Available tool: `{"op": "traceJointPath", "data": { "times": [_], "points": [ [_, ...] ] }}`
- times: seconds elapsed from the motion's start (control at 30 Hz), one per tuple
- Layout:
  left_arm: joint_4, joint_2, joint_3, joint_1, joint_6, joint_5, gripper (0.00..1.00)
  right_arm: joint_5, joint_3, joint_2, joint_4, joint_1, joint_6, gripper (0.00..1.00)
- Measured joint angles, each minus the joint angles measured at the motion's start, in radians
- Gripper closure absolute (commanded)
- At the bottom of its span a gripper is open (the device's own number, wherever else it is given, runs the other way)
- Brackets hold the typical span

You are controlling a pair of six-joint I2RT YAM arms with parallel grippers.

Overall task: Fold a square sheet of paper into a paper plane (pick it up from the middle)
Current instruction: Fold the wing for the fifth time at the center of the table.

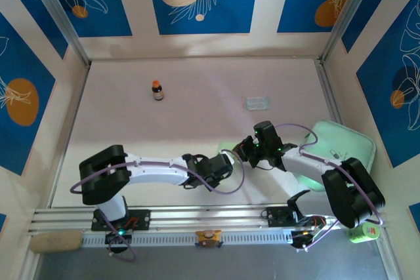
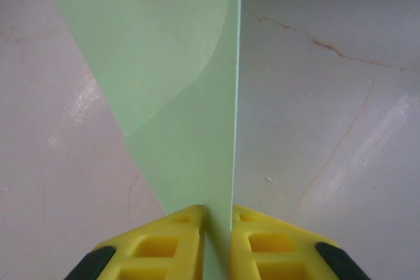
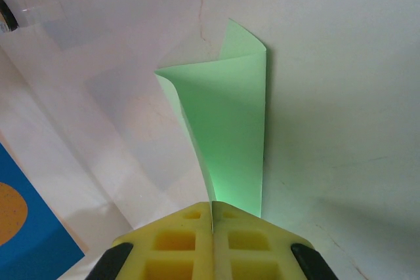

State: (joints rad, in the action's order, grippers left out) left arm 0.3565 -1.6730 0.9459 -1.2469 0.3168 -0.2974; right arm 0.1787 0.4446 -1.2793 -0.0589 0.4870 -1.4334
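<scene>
The square sheet of paper (image 1: 228, 147), pale green, is held up off the table between both arms near the middle front. In the left wrist view the paper (image 2: 184, 96) stands on edge, folded over on itself. My left gripper (image 2: 218, 211) has its yellow fingers closed narrowly on the paper's lower end. In the right wrist view the paper (image 3: 230, 129) curls open like a book. My right gripper (image 3: 213, 204) is shut on its near edge, with no gap between the fingers. From above, the left gripper (image 1: 225, 160) and right gripper (image 1: 243, 151) meet tip to tip at the paper.
A small brown bottle (image 1: 157, 90) with an orange cap stands at the back left. A clear plastic packet (image 1: 257, 102) lies at the back right. A mint green tray (image 1: 344, 145) sits by the right wall, behind the right arm. Walls enclose the table on three sides.
</scene>
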Motion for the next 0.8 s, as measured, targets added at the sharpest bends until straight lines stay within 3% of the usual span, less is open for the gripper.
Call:
{"op": "traceJointPath", "data": {
  "times": [0.6,0.8],
  "points": [
    [0.003,-0.014,0.005,-0.001,0.018,-0.001,0.81,0.000,0.000,0.000,0.000,-0.001,0.000,1.00],
    [0.005,-0.017,0.011,-0.001,0.019,-0.002,0.77,0.000,-0.003,0.000,-0.001,-0.001,0.000,1.00]
  ]
}}
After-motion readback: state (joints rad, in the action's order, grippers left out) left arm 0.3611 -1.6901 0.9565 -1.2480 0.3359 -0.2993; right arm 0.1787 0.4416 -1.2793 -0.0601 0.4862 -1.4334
